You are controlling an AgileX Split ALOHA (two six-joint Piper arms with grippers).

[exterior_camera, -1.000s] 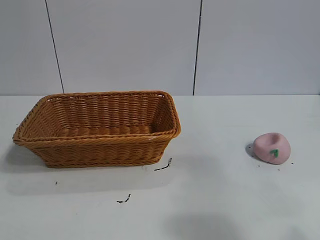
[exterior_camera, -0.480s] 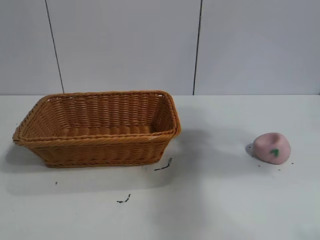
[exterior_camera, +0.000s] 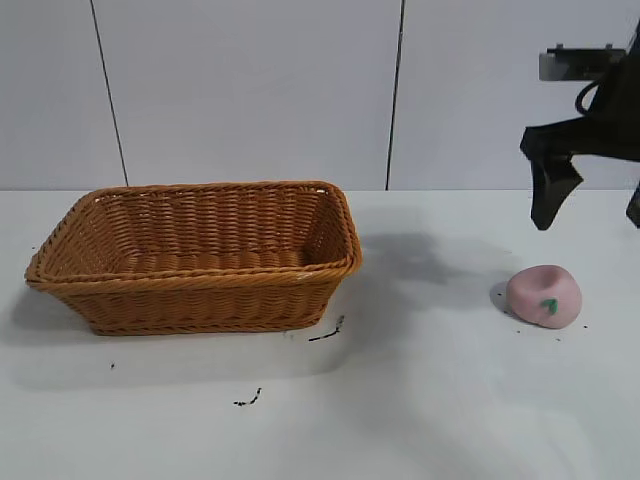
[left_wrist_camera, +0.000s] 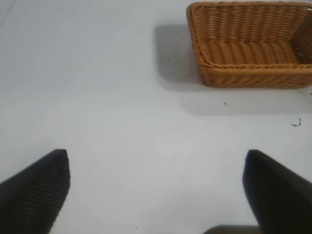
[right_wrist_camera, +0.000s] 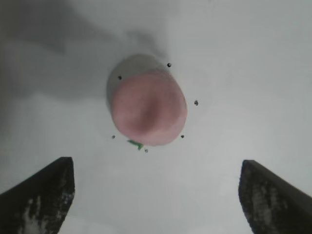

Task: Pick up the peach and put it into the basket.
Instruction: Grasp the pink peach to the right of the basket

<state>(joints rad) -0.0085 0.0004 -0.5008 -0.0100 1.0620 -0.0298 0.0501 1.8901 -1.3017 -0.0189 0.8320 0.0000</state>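
Observation:
The pale pink peach (exterior_camera: 543,296) with a green leaf mark lies on the white table at the right. The orange-brown wicker basket (exterior_camera: 200,290) stands at the left, with nothing showing inside it. My right gripper (exterior_camera: 590,222) hangs open in the air above the peach, a little behind it. In the right wrist view the peach (right_wrist_camera: 148,109) lies on the table ahead of the wide-open, empty right gripper (right_wrist_camera: 156,195). My left gripper (left_wrist_camera: 156,190) is open and empty over bare table, with the basket (left_wrist_camera: 251,68) far off. The left arm is out of the exterior view.
The white table (exterior_camera: 430,400) has a few small black marks (exterior_camera: 325,335) in front of the basket and dark specks around the peach. A grey panelled wall (exterior_camera: 250,90) stands behind the table.
My right arm has come into the exterior view at the upper right, above the peach. Its shadow has shifted across the table. The peach and basket have not moved.

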